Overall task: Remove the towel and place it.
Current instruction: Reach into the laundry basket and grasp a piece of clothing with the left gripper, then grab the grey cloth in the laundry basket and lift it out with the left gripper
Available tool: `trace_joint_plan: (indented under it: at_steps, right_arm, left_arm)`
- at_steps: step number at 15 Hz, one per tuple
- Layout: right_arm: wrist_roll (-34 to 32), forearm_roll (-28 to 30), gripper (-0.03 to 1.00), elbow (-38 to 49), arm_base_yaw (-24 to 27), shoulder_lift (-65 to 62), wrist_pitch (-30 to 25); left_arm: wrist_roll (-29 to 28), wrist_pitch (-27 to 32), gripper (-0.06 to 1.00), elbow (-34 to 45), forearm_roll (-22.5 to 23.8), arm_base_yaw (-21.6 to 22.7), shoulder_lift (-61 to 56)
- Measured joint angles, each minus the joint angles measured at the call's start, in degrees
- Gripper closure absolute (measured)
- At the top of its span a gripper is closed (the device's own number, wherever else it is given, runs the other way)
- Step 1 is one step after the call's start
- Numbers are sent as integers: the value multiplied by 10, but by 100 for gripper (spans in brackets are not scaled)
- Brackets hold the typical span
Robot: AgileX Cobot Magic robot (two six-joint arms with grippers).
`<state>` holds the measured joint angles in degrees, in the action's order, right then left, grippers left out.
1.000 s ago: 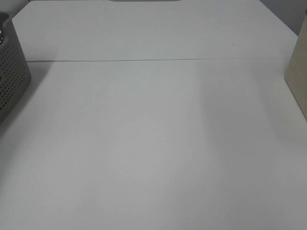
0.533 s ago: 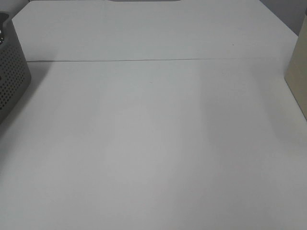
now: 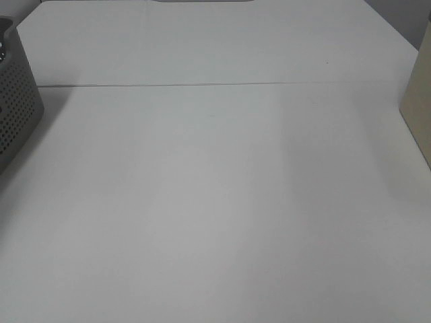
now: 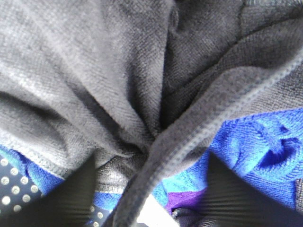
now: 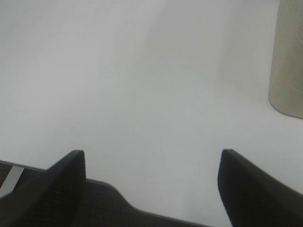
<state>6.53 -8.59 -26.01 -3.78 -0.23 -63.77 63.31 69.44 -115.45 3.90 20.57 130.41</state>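
Dark charcoal terry towel (image 4: 94, 71) crumpled over blue cloth (image 4: 265, 142), stitched hem passing between fingers (image 4: 75, 189) of left pincer (image 4: 151, 163); long axis unreadable. Clenched or not there, cannot tell; right pincer (image 5: 151, 153) spread wide above white worktop (image 5: 142, 71).

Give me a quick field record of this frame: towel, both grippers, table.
towel: dark grey terry, bunched, hemmed edge showing, lying on blue cloth
left gripper: jaws either side of a towel fold; grip not clear
right gripper: open, empty, over the white table
basket: grey, perforated, at the table's left edge
beige container: at the table's right edge
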Motion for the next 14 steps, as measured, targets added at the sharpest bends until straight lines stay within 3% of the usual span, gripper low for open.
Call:
trace_joint_plan:
  at_steps: [2,7,10,11,14]
  right_arm:
    - [0,0,22,0,0,0,0]
    - [0,0,22,0,0,0,0]
    - [0,0,22,0,0,0,0]
    - [0,0,22,0,0,0,0]
    - [0,0,22,0,0,0,0]
  left_arm:
    - [-21,0,61,0,-2,0,0]
    - [-26,0,65,0,-1,0,0]
    - [-26,0,81,0,10,0,0]
    - [-26,0,93,0,9,0,0]
    - [-26,0,94,0,7,0,-6]
